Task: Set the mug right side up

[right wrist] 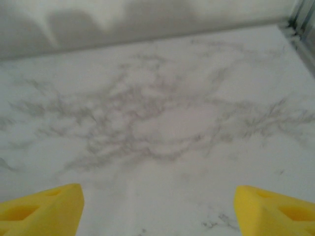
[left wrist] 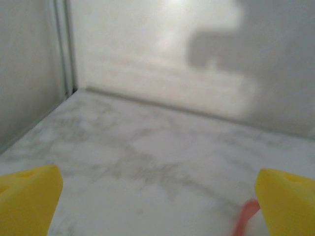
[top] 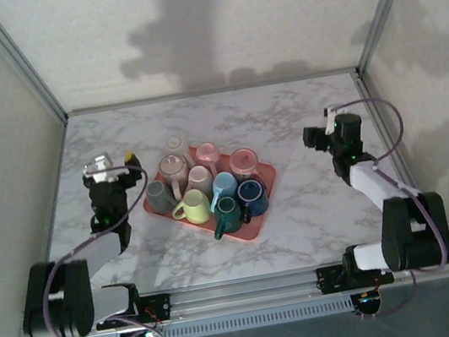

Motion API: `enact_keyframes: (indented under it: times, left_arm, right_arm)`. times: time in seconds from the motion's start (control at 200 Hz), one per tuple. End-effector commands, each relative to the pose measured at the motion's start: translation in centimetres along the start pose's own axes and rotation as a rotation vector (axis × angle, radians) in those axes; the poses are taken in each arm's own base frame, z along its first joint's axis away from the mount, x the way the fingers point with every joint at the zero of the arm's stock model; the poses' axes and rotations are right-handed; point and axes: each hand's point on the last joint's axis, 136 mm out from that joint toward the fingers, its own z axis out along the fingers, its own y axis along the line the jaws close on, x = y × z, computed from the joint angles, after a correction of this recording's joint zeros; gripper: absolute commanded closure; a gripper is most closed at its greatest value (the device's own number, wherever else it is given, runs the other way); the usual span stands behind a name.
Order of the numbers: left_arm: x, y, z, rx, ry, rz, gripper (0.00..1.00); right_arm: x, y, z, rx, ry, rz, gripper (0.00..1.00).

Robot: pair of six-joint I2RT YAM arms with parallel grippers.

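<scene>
Meanwhile, mixed-colour mugs [top: 194, 207] crowd the pink tray [top: 253, 229]; left pincer [left wrist: 158, 196] and right pincer [right wrist: 158, 209] gape empty.

Ten glazed mugs of mixed colours [top: 224, 186], one pink rectangular plastic tray [top: 255, 225], and one white marbled worktop [top: 316, 205].

Marbled white-grey worktop [top: 316, 205]. Pink tray [top: 268, 182] lies on it, just left of centre, long axis 10 to 4 o'clock. Pale mug [top: 174, 144] at tray's 11 o'clock corner; on tray or on worktop, unclear.
</scene>
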Motion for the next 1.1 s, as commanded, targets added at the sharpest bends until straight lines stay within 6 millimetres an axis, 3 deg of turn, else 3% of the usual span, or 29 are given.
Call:
enact_keyframes:
  times: [0.0, 0.15, 0.27, 0.416, 0.676, 0.836, 1.097]
  left_arm:
    - [-3.0, -2.6, -0.3, 0.026, 0.084, -0.025, 0.01]
    - [-4.6, -8.0, -2.0, 0.198, 0.26, -0.006, 0.1]
    - [-3.7, -12.5, -5.2, 0.402, 0.434, 0.01, 0.16]
    - [-1.4, -15.7, -9.9, 0.556, 0.616, -0.023, 0.18]
    - [2.1, -19.6, -17.7, 0.746, 0.837, 0.007, 0.22]
    - [5.2, -21.9, -22.6, 0.858, 0.926, 0.122, 0.24]
    - [10.3, -22.6, -25.7, 0.806, 1.053, 0.224, 0.36]
  right_arm:
    - [3.6, 1.3, -3.4, -0.045, 0.227, 0.106, 0.23]
    - [3.1, 4.7, -7.1, -0.2, 0.281, 0.153, 0.26]
    - [3.4, 6.9, -9.7, -0.295, 0.349, 0.141, 0.31]
    - [3.6, 9.2, -12.5, -0.413, 0.423, 0.171, 0.33]
    - [5.6, 11.2, -16.2, -0.496, 0.584, 0.224, 0.38]
    - [7.7, 11.4, -16.8, -0.495, 0.659, 0.191, 0.38]
    - [8.9, 11.8, -17.2, -0.513, 0.687, 0.197, 0.38]
